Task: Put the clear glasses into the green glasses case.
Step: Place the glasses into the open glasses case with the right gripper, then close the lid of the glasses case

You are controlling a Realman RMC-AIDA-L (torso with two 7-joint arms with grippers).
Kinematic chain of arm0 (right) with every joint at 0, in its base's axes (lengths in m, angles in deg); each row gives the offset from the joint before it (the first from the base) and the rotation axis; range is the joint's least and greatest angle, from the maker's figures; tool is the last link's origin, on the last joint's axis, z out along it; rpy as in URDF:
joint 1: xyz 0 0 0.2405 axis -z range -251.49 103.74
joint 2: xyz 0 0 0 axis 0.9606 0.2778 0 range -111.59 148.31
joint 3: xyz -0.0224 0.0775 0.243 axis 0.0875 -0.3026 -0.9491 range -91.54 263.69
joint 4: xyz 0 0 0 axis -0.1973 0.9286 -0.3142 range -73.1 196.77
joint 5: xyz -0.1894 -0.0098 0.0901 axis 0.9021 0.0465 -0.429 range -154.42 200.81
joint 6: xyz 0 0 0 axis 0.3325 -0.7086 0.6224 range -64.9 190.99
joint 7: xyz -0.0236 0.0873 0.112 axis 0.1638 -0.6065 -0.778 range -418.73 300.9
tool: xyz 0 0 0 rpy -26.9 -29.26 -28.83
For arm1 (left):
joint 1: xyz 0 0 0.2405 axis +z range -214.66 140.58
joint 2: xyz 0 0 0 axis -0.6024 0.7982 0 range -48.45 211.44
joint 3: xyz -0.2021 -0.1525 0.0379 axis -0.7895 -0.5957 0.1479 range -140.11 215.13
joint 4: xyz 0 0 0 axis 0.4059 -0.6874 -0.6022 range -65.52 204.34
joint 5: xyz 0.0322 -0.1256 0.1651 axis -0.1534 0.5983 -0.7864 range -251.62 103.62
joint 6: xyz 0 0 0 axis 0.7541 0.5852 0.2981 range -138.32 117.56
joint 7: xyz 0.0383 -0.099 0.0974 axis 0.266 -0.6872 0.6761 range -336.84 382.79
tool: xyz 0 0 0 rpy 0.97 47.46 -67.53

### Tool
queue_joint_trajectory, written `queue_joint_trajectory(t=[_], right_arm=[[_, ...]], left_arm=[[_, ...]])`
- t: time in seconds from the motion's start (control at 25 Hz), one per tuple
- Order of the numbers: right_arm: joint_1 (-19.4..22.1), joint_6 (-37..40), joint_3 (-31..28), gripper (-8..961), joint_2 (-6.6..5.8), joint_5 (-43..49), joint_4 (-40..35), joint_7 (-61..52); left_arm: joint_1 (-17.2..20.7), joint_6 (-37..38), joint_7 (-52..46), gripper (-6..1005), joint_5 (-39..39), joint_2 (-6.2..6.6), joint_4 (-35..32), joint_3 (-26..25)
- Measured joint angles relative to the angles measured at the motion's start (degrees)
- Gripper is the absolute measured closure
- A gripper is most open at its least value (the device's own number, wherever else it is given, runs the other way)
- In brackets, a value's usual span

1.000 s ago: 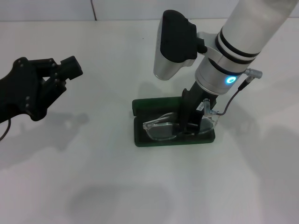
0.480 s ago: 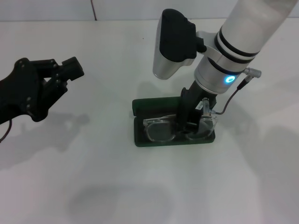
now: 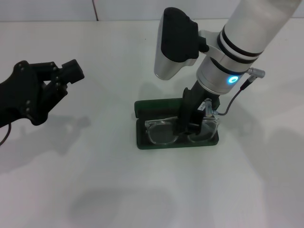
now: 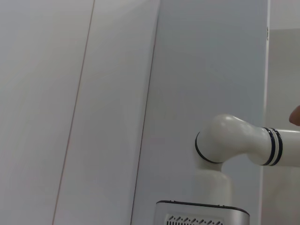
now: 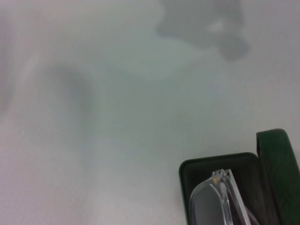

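Holding the clear glasses (image 3: 164,132) seemingly pinched over the green glasses case (image 3: 142,142) at frame centre, my right gripper (image 3: 188,127) could snag them on lifting.

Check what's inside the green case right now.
The clear glasses lie in the open green glasses case on its dark lining. The right gripper covers their bridge; whether it grips them can't be seen.

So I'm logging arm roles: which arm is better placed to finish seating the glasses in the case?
The right. Its gripper is down at the glasses, which lie in the open case. The left gripper hangs far off to the side.
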Motion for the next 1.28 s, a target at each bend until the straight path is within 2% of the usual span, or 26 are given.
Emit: queue_joint_trajectory(t=[0.24, 0.6, 1.0, 1.28], right_arm=[[0.1, 0.3, 0.0, 812, 0.00, 0.2, -0.5, -0.5], [1.7, 1.4, 0.0, 813, 0.00, 0.6, -5.0, -0.8], [5.7, 2.7, -0.4, 813, 0.00, 3.9, -11.9, -1.9], [5.9, 2.8, -0.5, 813, -0.01, 4.4, -12.8, -2.2]], left_arm=[[0.2, 0.0, 0.0, 909, 0.0, 0.00, 0.0, 0.0], [0.3, 0.2, -0.3, 908, -0.1, -0.05, 0.0, 0.1], [0.3, 0.2, -0.4, 907, -0.1, -0.23, 0.2, 0.1], [0.3, 0.3, -0.4, 906, -0.1, -0.26, 0.4, 0.1]])
